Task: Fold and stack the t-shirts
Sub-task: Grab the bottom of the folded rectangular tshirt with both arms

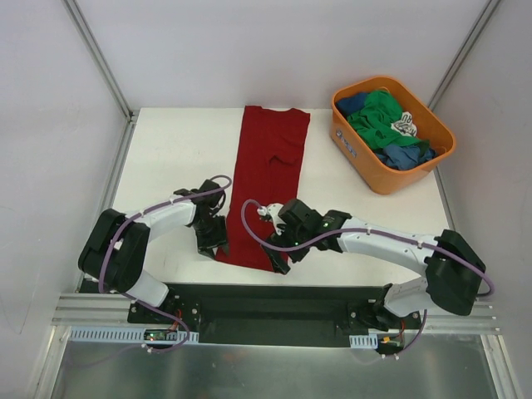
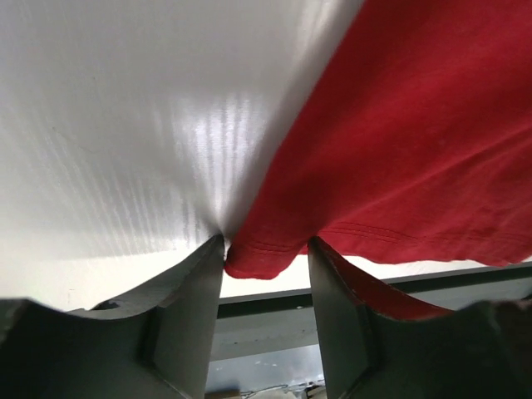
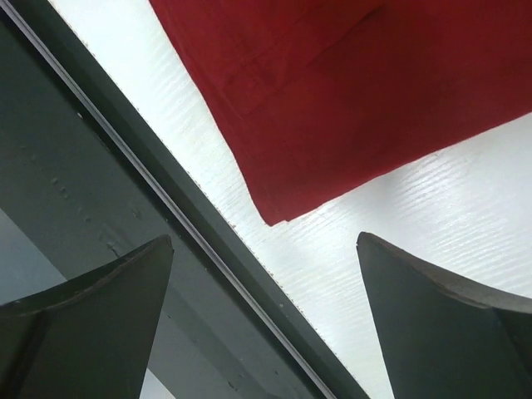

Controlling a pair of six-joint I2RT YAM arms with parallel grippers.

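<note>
You're early: dark red cloth t-shirt (image 1: 270,166) lying strip-folded on the table (image 1: 174,141), left gripper (image 2: 266,249) straddling its near corner (clamp unclear), right gripper (image 3: 264,239) gaping, green and blue tees (image 1: 382,116) waiting in orange plastic tub (image 1: 378,179).

This is a robot lab cell. White panels (image 1: 274,50) on metal rails (image 1: 98,55) box in a white table (image 1: 174,150), two arms (image 1: 382,241) bolted at its edge.
</note>
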